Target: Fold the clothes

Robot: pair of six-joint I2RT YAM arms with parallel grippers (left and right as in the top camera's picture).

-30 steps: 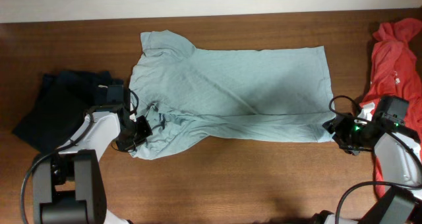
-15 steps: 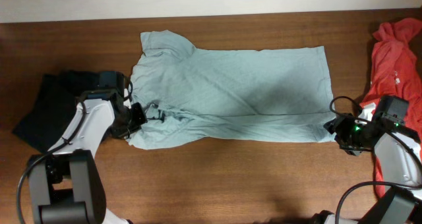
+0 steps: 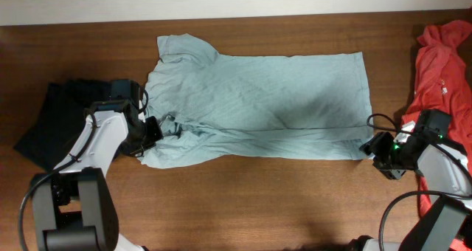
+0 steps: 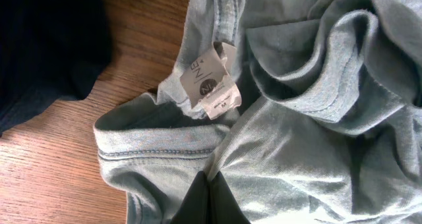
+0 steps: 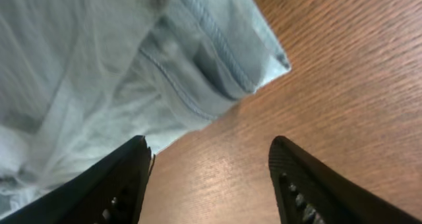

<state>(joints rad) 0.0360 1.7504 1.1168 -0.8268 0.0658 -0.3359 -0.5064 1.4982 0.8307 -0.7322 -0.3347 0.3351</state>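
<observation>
From overhead, the pale grey-blue short-sleeved cotton T-shirt [image 3: 258, 103] lay spread across the middle of the brown wooden table [image 3: 258, 207], neck toward the left edge, hem toward the right, with a long crease along its near side. The left gripper [image 3: 155, 130] sat at the bunched near-left corner by the collar, and the right gripper [image 3: 371, 146] waited at the near hem corner. A dark navy garment [image 3: 48, 122] lay by the left edge and a red-orange garment [image 3: 442, 66] by the right.

On to the left wrist: the fingers [image 4: 210, 201] were pressed together, and by the look of it pinching T-shirt cloth just below the white neck label [image 4: 214, 85]. Folds crowded all around that grip.

And the right wrist: the jaws stood spread, nothing between them, bare wood under the gap. The stitched hem corner [image 5: 224, 59] lay just beyond the fingertips [image 5: 125, 171], not yet inside.

My read is that the right side had to ease forward until that corner sat fully between the pads, taking every layer before closing. Then both ends should rise together and travel evenly, the cloth kept gently taut, so the fold lands straight. The gathered collar side could drag crooked unless it is smoothed.
</observation>
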